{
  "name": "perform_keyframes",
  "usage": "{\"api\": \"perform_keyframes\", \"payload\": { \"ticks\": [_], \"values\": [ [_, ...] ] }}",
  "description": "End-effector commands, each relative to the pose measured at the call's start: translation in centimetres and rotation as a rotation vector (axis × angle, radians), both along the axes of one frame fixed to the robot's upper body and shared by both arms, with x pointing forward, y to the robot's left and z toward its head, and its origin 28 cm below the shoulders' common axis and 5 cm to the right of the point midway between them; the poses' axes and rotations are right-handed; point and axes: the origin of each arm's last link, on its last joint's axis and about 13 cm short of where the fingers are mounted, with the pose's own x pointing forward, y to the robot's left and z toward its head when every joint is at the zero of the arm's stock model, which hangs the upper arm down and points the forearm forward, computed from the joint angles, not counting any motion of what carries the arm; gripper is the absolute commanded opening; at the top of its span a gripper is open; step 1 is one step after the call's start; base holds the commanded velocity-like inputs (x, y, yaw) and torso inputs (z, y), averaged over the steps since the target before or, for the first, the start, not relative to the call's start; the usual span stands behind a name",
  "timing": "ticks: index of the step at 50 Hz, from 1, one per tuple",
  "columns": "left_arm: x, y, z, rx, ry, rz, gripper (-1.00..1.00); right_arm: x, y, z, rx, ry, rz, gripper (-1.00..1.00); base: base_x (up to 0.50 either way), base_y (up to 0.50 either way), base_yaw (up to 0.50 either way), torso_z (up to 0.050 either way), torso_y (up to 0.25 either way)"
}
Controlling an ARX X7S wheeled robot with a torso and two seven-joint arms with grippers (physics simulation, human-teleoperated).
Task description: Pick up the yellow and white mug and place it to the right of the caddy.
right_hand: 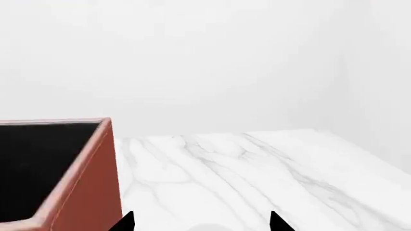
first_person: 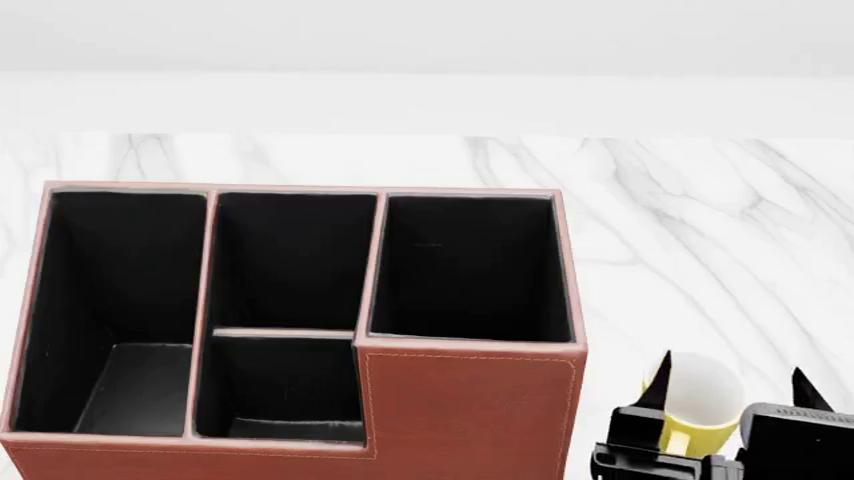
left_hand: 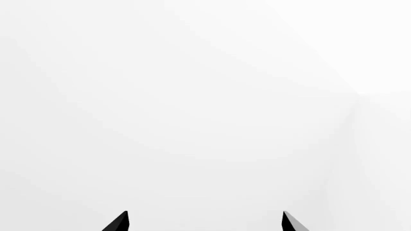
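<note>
White walls surround a white marble table with grey veining. The caddy takes up most of the near side, its black-lined compartments open upward, its tall corner standing just to the left of the right gripper. The mug sits between that gripper's two black fingers, which are spread apart around it; whether they touch it, I cannot tell. The left gripper shows only two separated fingertips against blank wall.
</note>
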Motion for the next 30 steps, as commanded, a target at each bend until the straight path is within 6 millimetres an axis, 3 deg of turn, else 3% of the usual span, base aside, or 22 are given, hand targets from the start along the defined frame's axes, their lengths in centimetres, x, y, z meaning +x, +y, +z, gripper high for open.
{"api": "perform_keyframes", "payload": {
  "ticks": [1,20,30],
  "values": [
    [0.1,0.0,0.0,0.001,0.001,-0.002,1.0,-2.6,1.1,4.4,-0.069,-0.152,0.031,1.0,0.0,0.0,0.0,0.0,0.0],
    [0.2,-0.1,0.0,0.003,0.002,-0.006,1.0,-6.9,3.1,9.6,-0.14,-0.362,0.11,1.0,0.0,0.0,0.0,0.0,0.0],
    [0.1,0.0,0.0,0.001,0.002,-0.004,1.0,-7.8,4.5,10.3,-0.196,-0.408,0.186,1.0,0.0,0.0,0.0,0.0,0.0]
  ]
}}
